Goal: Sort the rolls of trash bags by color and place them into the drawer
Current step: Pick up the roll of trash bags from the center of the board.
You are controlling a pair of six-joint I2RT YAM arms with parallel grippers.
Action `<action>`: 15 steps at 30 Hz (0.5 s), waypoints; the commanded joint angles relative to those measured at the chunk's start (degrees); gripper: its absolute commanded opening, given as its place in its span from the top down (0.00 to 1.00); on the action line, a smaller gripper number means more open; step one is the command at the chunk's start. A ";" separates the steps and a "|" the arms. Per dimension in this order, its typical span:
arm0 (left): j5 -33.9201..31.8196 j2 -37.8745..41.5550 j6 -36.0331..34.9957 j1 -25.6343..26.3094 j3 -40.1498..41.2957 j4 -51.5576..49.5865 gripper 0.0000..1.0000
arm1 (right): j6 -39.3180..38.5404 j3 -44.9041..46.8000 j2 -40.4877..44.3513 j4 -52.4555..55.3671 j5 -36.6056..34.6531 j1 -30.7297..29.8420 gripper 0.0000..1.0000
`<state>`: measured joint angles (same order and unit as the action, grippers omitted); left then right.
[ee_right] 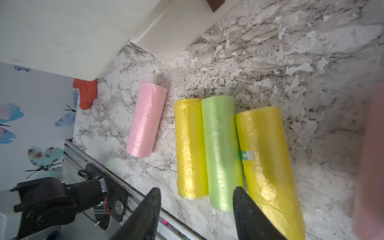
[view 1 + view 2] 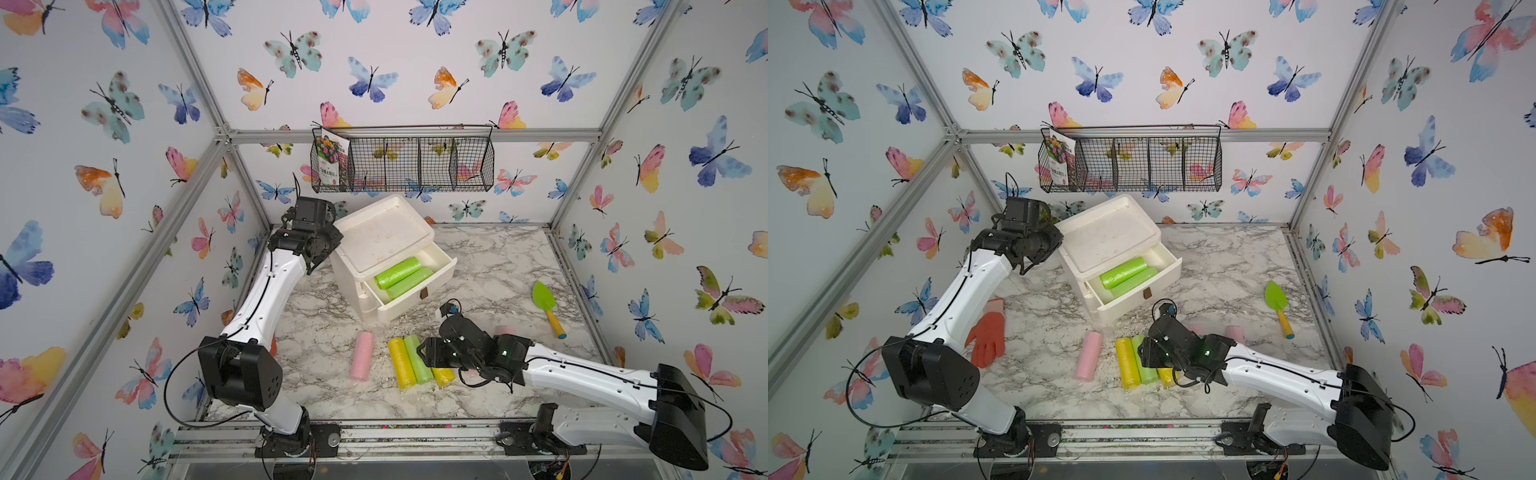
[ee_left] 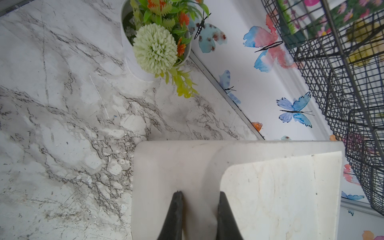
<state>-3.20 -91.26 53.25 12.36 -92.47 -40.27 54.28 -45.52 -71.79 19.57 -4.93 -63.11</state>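
The white drawer (image 2: 415, 304) stands pulled out of its cabinet (image 2: 380, 235), and two green rolls (image 2: 397, 272) lie side by side in it. On the table in front lie a pink roll (image 2: 362, 356) (image 1: 147, 118), then a yellow roll (image 2: 402, 363) (image 1: 190, 145), a green roll (image 2: 417, 365) (image 1: 223, 149) and a second yellow roll (image 2: 442, 376) (image 1: 268, 162), these three touching. Another pink roll (image 2: 505, 330) peeks out behind my right arm. My right gripper (image 2: 424, 351) (image 1: 197, 192) hovers open over the near ends of the yellow and green rolls. My left gripper (image 2: 334, 243) (image 3: 201, 195) is shut on the cabinet's top rim (image 3: 199, 166).
A green trowel with a yellow handle (image 2: 547, 307) lies at the right. An orange glove (image 2: 988, 332) lies by my left arm. A pot of artificial flowers (image 3: 155, 41) stands behind the cabinet. A wire basket (image 2: 403, 162) with a seed packet hangs on the back wall.
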 commanded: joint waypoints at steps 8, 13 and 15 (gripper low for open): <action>7.74 -1.29 7.31 0.51 0.89 3.22 1.00 | -5.33 -2.03 -10.11 1.10 -4.68 -2.02 0.38; 7.60 -1.38 7.30 0.53 0.93 3.25 1.00 | -5.90 -2.51 -11.58 0.20 -5.87 -2.01 0.38; 7.68 -1.46 7.37 0.51 1.05 3.24 1.00 | -6.41 -3.14 -12.63 0.03 -6.40 -2.01 0.39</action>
<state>-3.22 -91.24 53.28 12.36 -92.47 -40.29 49.36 -46.96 -83.05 19.62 -9.02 -64.93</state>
